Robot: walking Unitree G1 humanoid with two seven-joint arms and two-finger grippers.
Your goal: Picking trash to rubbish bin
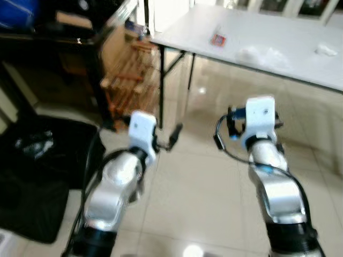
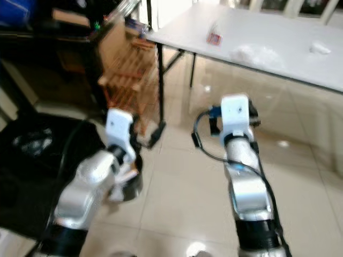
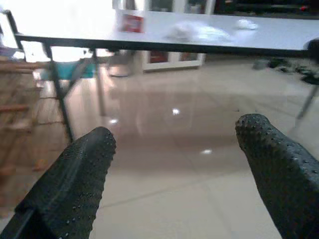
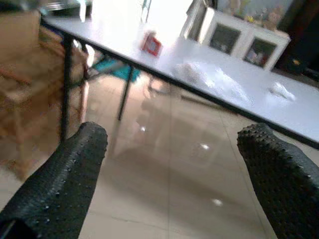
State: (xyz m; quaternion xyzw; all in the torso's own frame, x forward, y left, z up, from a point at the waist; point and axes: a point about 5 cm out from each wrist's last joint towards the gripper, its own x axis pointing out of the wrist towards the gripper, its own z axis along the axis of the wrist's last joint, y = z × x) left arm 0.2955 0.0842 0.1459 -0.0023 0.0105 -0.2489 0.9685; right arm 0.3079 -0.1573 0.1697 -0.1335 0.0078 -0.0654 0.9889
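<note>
Both my hands, left hand (image 3: pixel 174 164) and right hand (image 4: pixel 172 164), gape empty; blurred walking risks bumping the far counter (image 1: pixel 278 48) before reaching the plastic wrapper (image 1: pixel 262 55)

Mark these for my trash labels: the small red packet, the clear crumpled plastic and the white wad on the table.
small red packet (image 1: pixel 217 39), left eye view, its middle.
clear crumpled plastic (image 1: pixel 262 55), left eye view, its centre.
white wad (image 1: pixel 326 50), left eye view, its middle.

No text can be read; the small red-and-white packet (image 1: pixel 217 39) on the table (image 1: pixel 289 37) is too blurred
</note>
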